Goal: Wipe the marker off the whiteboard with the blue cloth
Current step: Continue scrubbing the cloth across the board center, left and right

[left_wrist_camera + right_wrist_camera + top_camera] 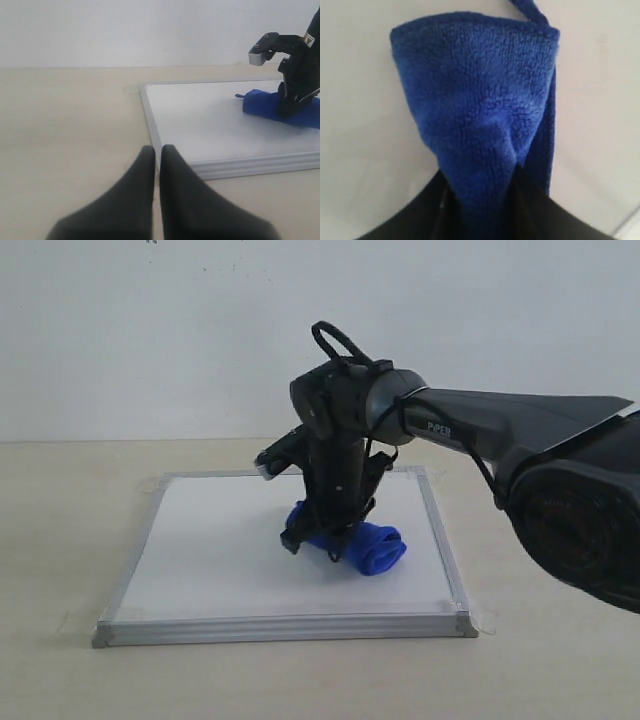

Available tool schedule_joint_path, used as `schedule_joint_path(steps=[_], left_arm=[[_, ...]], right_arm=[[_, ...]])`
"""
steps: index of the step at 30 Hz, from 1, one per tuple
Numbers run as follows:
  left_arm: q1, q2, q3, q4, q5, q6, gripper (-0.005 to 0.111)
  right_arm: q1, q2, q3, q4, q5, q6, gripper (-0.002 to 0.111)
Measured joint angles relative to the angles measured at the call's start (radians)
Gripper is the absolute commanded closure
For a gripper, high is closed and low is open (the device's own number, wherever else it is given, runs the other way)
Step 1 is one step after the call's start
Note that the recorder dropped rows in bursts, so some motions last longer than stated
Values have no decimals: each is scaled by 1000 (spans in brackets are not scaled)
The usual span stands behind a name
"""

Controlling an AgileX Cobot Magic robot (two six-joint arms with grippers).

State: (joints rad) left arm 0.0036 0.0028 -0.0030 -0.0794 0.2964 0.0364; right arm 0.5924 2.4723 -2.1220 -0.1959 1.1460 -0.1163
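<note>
The whiteboard [220,560] lies flat on the table, silver frame all round. No red marker line shows on its white surface in any view. The blue cloth [375,548] rests bunched on the board, right of its middle. My right gripper [320,533] points down onto it and is shut on the blue cloth [480,115], its dark fingers pinching the plush fabric. From the left wrist view the blue cloth [267,106] sits under the right arm. My left gripper [157,149] hovers well above the table by the whiteboard's [210,125] corner, shut, holding nothing.
The beige table [60,530] surrounds the board, with a plain white wall behind. The right arm's black links [520,430] reach in from the right, above the board's right edge. Tape tabs [484,620] hold the board's corners.
</note>
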Motion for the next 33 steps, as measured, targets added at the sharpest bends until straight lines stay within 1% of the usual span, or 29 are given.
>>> schedule_joint_path(steps=[3,7,11,14,18,20,23,27,29,33], left_arm=[[0,0,0,0,0,0,103],[0,0,0,0,0,0,103],[0,0,0,0,0,0,103],[0,0,0,0,0,0,103],[0,0,0,0,0,0,103],[0,0,0,0,0,0,103],[0,0,0,0,0,0,103],[0,0,0,0,0,0,103],[0,0,0,0,0,0,103],[0,0,0,0,0,0,103]], right_arm=[[-21,12,-4,-87,0,69,108],[-30,21,-4,-93,-2,93,108],[-34,21,-7,23,-9,-25,108],[-38,18,-8,163,-26,-145,108],[4,9,-9,349,-31,-255,108],[18,5,-9,388,-27,-271,108],[21,2,-6,338,-27,-229,108],[12,-6,11,165,-20,-70,108],[-13,-12,34,104,-32,-26,108],[-90,-31,107,64,-98,37,108]])
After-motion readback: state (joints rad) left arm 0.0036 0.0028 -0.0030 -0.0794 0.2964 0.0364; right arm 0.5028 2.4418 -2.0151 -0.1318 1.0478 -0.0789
